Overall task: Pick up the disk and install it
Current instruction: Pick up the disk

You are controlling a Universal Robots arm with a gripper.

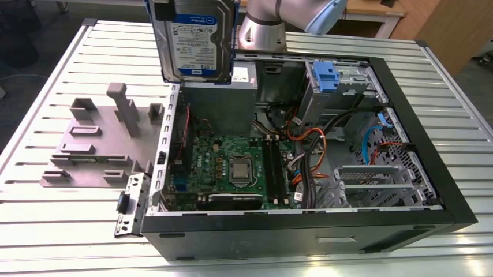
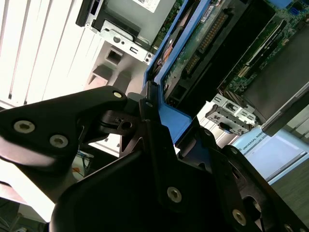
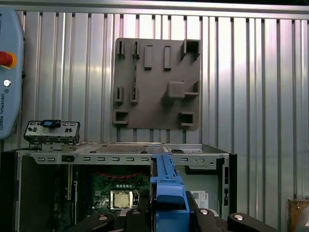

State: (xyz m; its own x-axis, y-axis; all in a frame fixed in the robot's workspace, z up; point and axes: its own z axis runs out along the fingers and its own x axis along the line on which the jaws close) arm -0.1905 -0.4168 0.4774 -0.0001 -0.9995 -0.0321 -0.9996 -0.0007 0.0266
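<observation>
The disk (image 1: 193, 40) hangs upright in the air over the back left corner of the open computer case (image 1: 419, 121), its white-and-blue label facing the exterior camera. In the second wrist view my gripper (image 2: 170, 117) is shut on the blue carrier rail at the disk's (image 2: 203, 38) edge, with the green circuit board side showing. In the first wrist view the blue rail of the disk (image 3: 169, 186) sits between the black fingers of my gripper (image 3: 169, 215), above the case.
A grey slotted plastic stand (image 1: 92, 144) lies on the ribbed metal table on the exterior view's left of the case. Inside the case are a motherboard (image 1: 231, 167), a grey power supply (image 1: 219, 101), a blue drive latch (image 1: 324, 78), cables and a metal drive cage (image 1: 377, 184).
</observation>
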